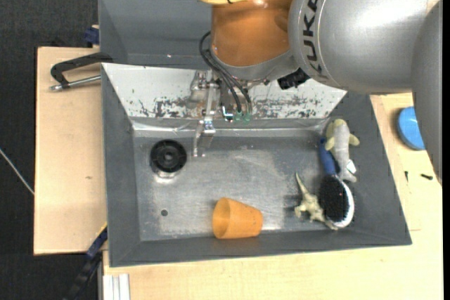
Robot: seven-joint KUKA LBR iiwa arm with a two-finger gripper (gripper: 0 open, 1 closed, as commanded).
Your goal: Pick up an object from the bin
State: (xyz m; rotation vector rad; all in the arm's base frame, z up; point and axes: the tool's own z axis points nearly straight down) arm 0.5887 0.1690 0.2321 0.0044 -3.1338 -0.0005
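Black round cap (pixel 169 155): lies on the bin (pixel 260 166) floor at left, just beside my gripper (pixel 202 142).
Grip: I cannot tell whether it is open or closed.
Risk: this near the back wall, I may scrape metal, or clip the cap's rim and send it sliding.

Black round knob (pixel 169 155), lying flat (ringed face up), left rear of bin floor (pixel 246 168)

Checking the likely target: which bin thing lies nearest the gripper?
The black round piece, just left of the gripper; orange cup and brush lie farther off.
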